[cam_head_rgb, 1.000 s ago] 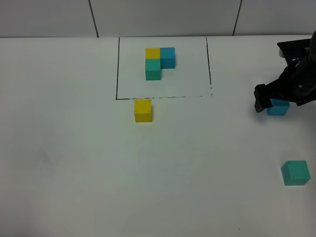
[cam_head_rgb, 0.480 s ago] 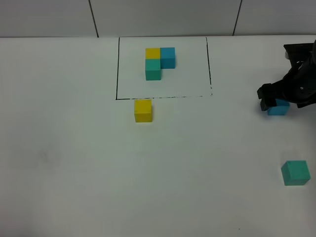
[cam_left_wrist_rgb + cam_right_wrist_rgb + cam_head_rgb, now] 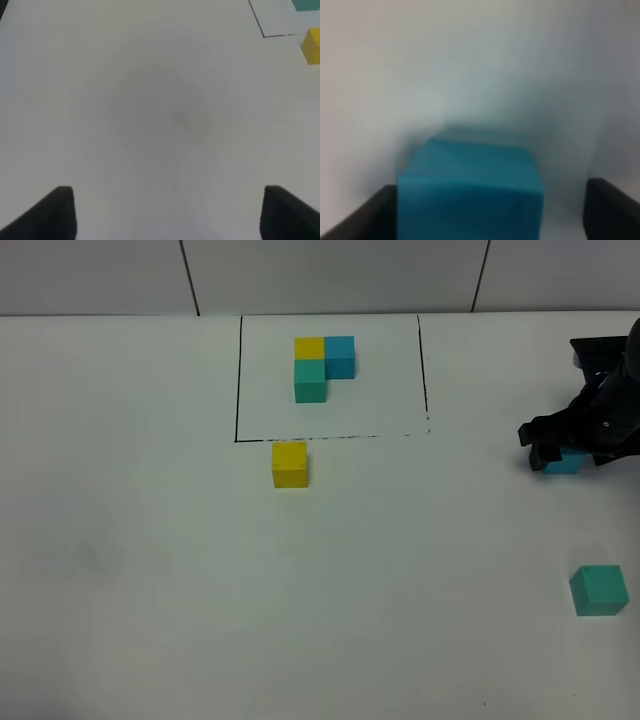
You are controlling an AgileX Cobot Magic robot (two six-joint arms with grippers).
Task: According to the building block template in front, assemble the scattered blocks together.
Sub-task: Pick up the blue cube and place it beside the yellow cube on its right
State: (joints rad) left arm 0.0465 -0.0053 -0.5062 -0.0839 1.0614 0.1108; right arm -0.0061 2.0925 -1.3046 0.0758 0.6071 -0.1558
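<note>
The right gripper [image 3: 563, 454] and the arm [image 3: 612, 405] behind it are matte black, built of blocky, angular housings. Its fingers [image 3: 612, 210] appear as dark, blurred wedges. The left gripper [image 3: 167, 212] has equally black fingers [image 3: 59, 214] with sloped, blunt tips.

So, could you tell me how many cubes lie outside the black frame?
3: the yellow cube just below the frame, the blue cube inside the right gripper, the teal-green cube lower right.

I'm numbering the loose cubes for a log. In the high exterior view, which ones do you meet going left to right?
yellow cube → blue cube → teal-green cube
</note>
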